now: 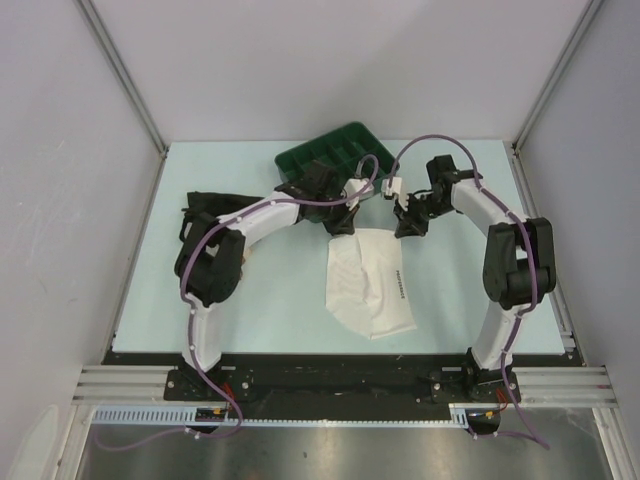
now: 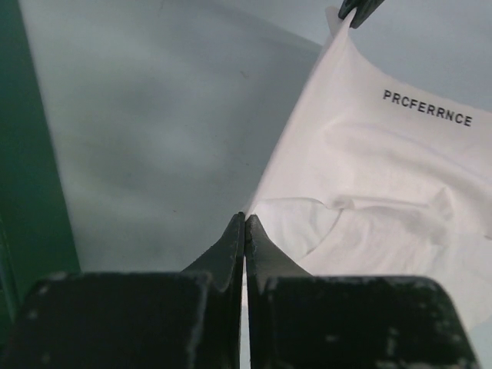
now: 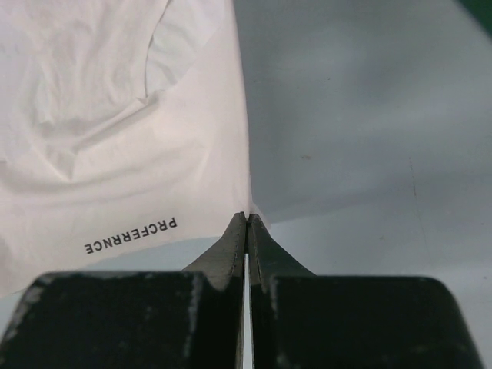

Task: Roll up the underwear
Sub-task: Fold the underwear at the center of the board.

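The white underwear (image 1: 370,285) lies on the pale table in the middle, with its printed waistband on the far right side. My left gripper (image 1: 346,222) is shut on its far left corner, and in the left wrist view the jaws (image 2: 244,221) pinch the edge of the fabric (image 2: 369,177). My right gripper (image 1: 408,228) is shut on the far right corner, and in the right wrist view the jaws (image 3: 247,219) pinch the waistband corner of the cloth (image 3: 115,115). The far edge is held a little off the table and casts a shadow.
A green compartment tray (image 1: 335,155) stands at the back, just behind the left gripper, and its wall shows in the left wrist view (image 2: 23,154). A black garment (image 1: 205,205) lies at the left under the left arm. The table's front edge runs along the arm bases.
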